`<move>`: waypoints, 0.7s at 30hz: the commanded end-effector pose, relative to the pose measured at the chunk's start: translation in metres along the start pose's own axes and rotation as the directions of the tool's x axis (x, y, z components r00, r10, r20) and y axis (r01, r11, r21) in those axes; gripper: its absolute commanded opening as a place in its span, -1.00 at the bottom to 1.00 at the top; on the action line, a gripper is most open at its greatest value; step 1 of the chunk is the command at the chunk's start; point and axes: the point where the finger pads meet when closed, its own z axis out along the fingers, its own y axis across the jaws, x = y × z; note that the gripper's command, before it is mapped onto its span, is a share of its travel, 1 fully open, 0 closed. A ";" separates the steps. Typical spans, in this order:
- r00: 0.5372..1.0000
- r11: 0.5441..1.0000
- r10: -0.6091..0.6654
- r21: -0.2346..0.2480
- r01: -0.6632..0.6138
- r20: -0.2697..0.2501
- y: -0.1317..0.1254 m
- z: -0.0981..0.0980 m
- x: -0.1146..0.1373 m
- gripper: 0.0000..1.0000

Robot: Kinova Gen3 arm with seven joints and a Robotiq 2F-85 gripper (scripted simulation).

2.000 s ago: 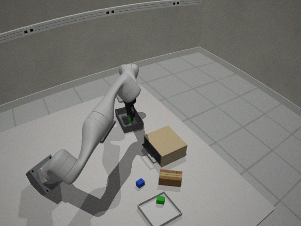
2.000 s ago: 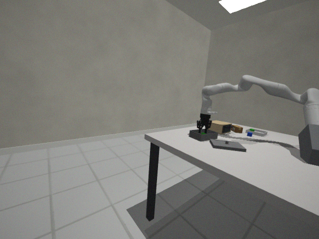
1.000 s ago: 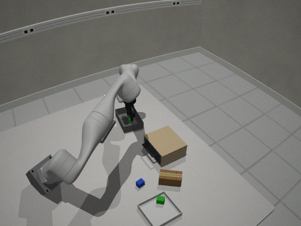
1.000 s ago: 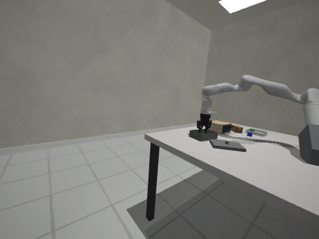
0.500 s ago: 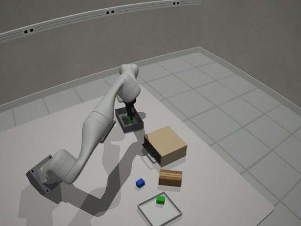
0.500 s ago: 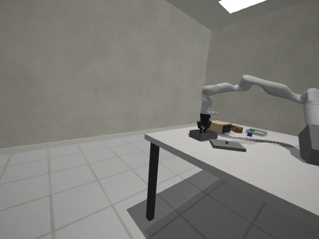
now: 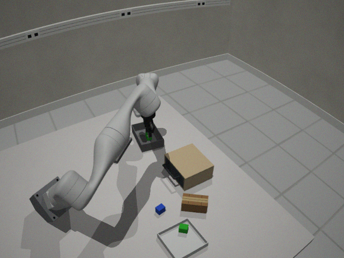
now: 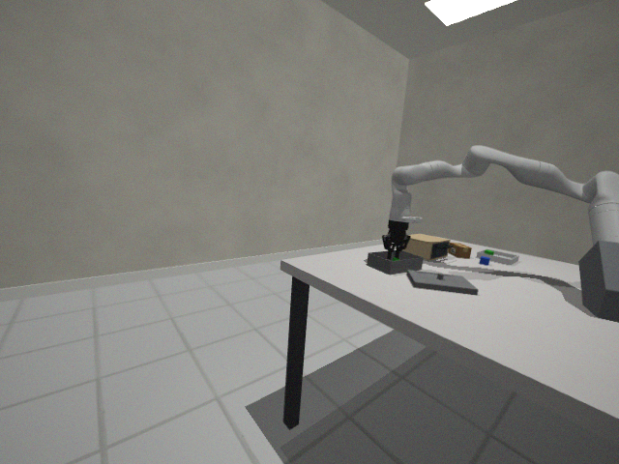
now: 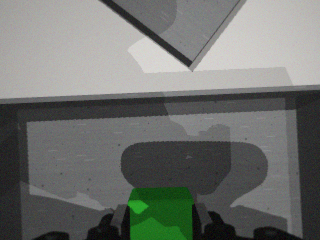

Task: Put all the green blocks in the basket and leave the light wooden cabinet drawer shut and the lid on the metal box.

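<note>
Between the fingers of our hand (image 7: pixel 149 136) (image 8: pixel 393 257) (image 9: pixel 161 220), clamped from both sides, sits the green block (image 7: pixel 147 136) (image 8: pixel 395 259) (image 9: pixel 161 215), low inside the metal box (image 7: pixel 152 146) (image 8: pixel 390 265) (image 9: pixel 10 165); our coming lift must go straight up.

- Hand (image 7: pixel 149 136) (image 8: pixel 394 258) (image 9: pixel 161 221), downward, inside the dark metal box (image 7: pixel 153 146) (image 8: pixel 405 264) (image 9: pixel 10 165); green block (image 7: pixel 147 135) (image 8: pixel 395 259) (image 9: pixel 160 215) at its fingertips.
- Lid (image 7: pixel 123 151) (image 8: pixel 442 282) (image 9: pixel 185 30), flat on the counter (image 7: pixel 236 208) (image 8: pixel 499 309) (image 9: pixel 60 50) beside the box.
- Beyond: light wooden cabinet (image 7: pixel 190 160) (image 8: pixel 424 246), brown box (image 7: pixel 194 206) (image 8: pixel 460 250).
- Blue block (image 7: pixel 160 209) (image 8: pixel 484 260), near a pale tray (image 7: pixel 198 231) (image 8: pixel 505 260) with another green block (image 7: pixel 183 228) (image 8: pixel 488 251).

No readable text, labels, numbers or signs anywhere
</note>
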 end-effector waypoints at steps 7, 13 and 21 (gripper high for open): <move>1.000 1.000 -0.005 0.001 0.005 0.008 -0.001 0.002 -0.003 -0.80; 1.000 1.000 -0.004 0.001 0.004 0.009 -0.001 -0.001 -0.004 -0.80; 1.000 1.000 -0.004 0.004 0.004 0.008 -0.002 -0.016 -0.004 -0.80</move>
